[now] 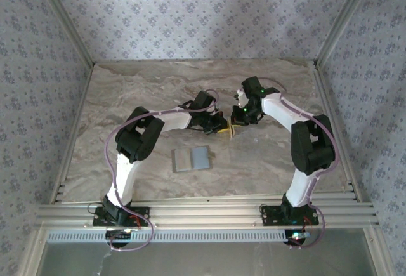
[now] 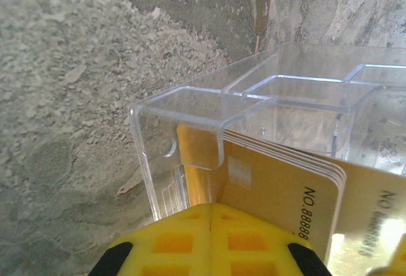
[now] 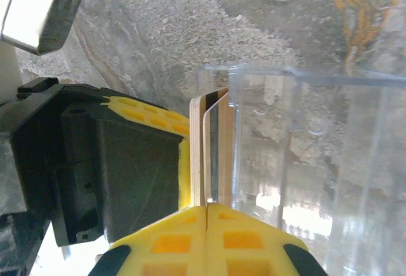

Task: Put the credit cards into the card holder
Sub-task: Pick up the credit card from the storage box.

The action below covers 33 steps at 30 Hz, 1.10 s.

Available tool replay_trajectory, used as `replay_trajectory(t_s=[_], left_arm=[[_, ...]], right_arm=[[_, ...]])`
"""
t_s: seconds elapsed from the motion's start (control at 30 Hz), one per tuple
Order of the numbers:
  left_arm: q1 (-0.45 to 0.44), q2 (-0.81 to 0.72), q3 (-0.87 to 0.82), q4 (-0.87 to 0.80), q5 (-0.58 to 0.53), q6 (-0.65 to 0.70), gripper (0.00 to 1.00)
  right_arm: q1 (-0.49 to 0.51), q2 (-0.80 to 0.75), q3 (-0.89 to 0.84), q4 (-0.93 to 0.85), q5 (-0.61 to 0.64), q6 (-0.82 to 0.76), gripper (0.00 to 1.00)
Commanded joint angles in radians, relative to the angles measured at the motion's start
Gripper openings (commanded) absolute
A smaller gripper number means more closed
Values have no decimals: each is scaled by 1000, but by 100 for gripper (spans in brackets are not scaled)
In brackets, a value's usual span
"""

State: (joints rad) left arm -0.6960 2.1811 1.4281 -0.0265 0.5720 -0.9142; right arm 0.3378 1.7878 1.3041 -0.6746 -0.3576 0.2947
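R fingers [image 3: 207, 209] clenched on credit cards [image 3: 212, 155] in clear box [image 3: 298, 162]; L fingers [image 2: 209, 209] pressed together; top cam: card holder [image 1: 191, 159] open

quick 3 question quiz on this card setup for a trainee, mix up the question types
1. True or false: the card holder lies open on the table, apart from the left gripper and the right gripper.
2. The credit cards stand in: A a clear box; B the card holder; C a flat pile on the table.
3. What colour are the fingers of the right gripper?
Key: 1 true; 2 A; 3 yellow.
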Motion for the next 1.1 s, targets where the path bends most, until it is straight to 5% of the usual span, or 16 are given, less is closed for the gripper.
replay_trajectory(t_s=[0.0, 0.37, 1.07], left_arm=[[-8, 42, 12, -54, -34, 20, 0], [-7, -5, 26, -96, -37, 65, 0], [7, -239, 13, -228, -52, 170, 26]], right_arm=[[-11, -75, -14, -20, 50, 23, 0], [-31, -153, -32, -18, 85, 42, 0], [-77, -322, -103, 22, 98, 43, 0]])
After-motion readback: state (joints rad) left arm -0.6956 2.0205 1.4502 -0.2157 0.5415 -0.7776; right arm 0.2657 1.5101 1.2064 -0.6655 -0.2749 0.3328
